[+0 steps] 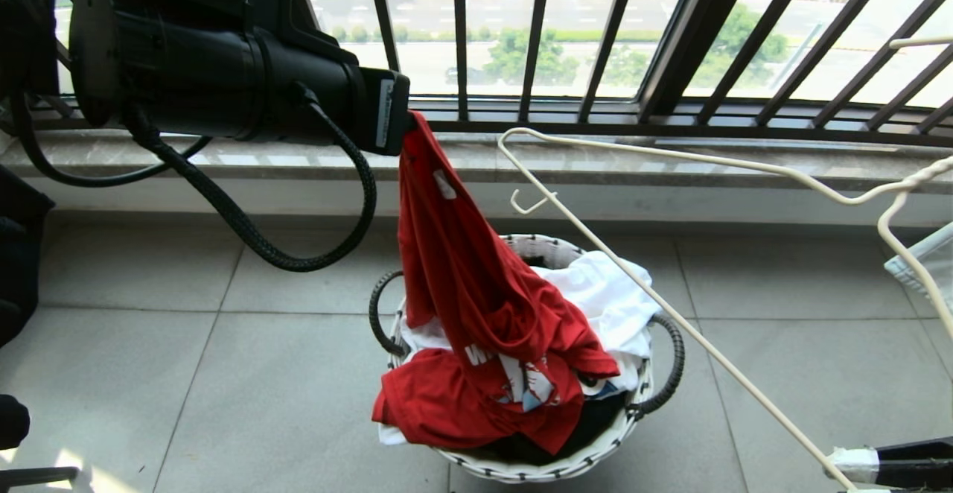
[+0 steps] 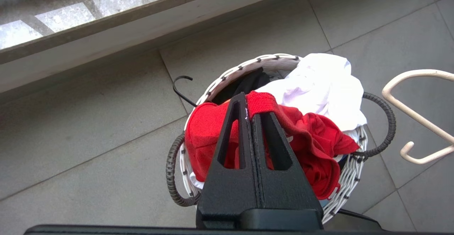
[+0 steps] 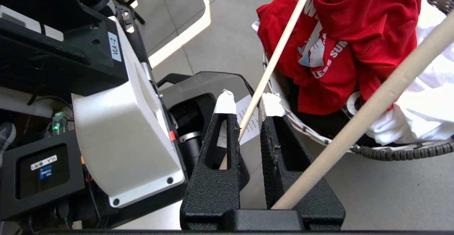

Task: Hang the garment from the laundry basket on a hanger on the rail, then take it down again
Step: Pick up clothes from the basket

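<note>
- Right gripper [image 1: 841, 465], at the near right edge of the head view: its taped fingertips [image 3: 225, 102] stand slightly apart with a slim rod arm of the off-white hanger [image 1: 670, 314] between them. The wrist view does not show clearly whether they press the rod.
- The hanger slants up from that gripper across the right side of the laundry basket [image 1: 521, 471]; its small notch hook [image 1: 530, 201] and upper arm reach toward the sill.
- The basket, a round woven one with dark loop handles, stands on the grey tiled floor [image 1: 186, 374]. A white garment [image 1: 607, 296] and dark cloth lie in it.
- The red T-shirt [image 1: 476, 307] is partly lifted: its lower part, print showing, is draped over the basket's near rim, its upper part pulled up taut.
- Left gripper [image 2: 253, 112]: fingers pressed together, pinching the T-shirt's ribbed collar edge, above the basket.
- Beyond: a pale stone window sill [image 1: 223, 158] along a low wall, then dark railing bars [image 1: 536, 31] before glass, with a road and trees outside.
</note>
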Available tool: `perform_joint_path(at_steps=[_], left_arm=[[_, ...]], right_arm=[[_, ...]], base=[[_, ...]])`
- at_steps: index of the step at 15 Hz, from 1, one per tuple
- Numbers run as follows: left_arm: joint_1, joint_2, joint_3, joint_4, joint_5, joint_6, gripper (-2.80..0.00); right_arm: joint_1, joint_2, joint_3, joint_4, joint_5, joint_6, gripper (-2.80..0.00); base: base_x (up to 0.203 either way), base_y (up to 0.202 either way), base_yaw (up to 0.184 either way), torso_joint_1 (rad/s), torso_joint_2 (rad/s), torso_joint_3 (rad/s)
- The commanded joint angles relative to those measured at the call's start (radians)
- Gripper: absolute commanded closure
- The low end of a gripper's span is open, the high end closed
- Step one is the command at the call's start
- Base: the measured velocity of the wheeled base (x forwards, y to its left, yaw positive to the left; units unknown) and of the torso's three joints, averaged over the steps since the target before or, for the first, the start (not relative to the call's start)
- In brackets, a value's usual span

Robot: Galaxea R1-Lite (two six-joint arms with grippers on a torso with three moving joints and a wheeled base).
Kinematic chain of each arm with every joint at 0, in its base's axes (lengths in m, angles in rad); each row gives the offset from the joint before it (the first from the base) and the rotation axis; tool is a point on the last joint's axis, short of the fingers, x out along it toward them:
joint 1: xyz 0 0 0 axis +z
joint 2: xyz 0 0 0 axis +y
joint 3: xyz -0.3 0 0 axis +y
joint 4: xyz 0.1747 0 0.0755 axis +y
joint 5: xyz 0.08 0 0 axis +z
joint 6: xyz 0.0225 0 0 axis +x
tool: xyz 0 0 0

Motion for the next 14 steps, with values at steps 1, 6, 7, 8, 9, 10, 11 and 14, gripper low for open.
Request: perform_joint_path(at_steps=[1, 6, 7, 8, 9, 10, 11, 14], left_arm=[[-0.001, -0.002, -0.002, 0.004, 0.001, 0.000, 0.00], [-0.002, -0.002, -0.003, 0.006, 0.003, 0.025, 0.00], [-0.002, -0.001, -0.003, 0.006, 0.003, 0.026, 0.00], [-0.002, 0.000, -0.003, 0.007, 0.003, 0.028, 0.00], [-0.002, 0.001, -0.002, 0.006, 0.003, 0.036, 0.00], [-0.002, 0.004, -0.003, 0.005, 0.003, 0.042, 0.00], [-0.002, 0.006, -0.005, 0.003, 0.003, 0.047, 0.00], [-0.002, 0.020, -0.030, 0.007, 0.003, 0.049, 0.00]], right_arm=[[-0.013, 0.002, -0.005, 0.002, 0.004, -0.003, 0.00], [-0.082, 0.002, -0.022, -0.007, 0.006, -0.001, 0.00], [-0.091, 0.002, -0.022, -0.007, 0.006, -0.001, 0.00], [-0.093, 0.002, -0.023, -0.007, 0.006, -0.001, 0.00], [-0.095, 0.002, -0.025, -0.007, 0.006, -0.001, 0.00], [-0.096, 0.003, -0.027, -0.007, 0.006, -0.001, 0.00], [-0.097, 0.003, -0.028, -0.007, 0.004, -0.001, 0.00], [-0.146, 0.021, -0.031, -0.010, 0.009, -0.001, 0.00]], base=[[0.000, 0.000, 0.000, 0.002, 0.00, 0.033], [0.000, 0.000, 0.000, 0.002, 0.00, 0.082], [0.000, 0.000, 0.000, 0.000, 0.00, 0.124], [0.000, 0.000, 0.000, 0.000, 0.00, 0.190], [0.000, 0.000, 0.000, 0.005, 0.00, 0.194], [0.000, 0.000, 0.000, 0.002, 0.00, 0.200], [0.000, 0.000, 0.000, 0.001, 0.00, 0.203], [0.000, 0.000, 0.000, -0.001, 0.00, 0.203]])
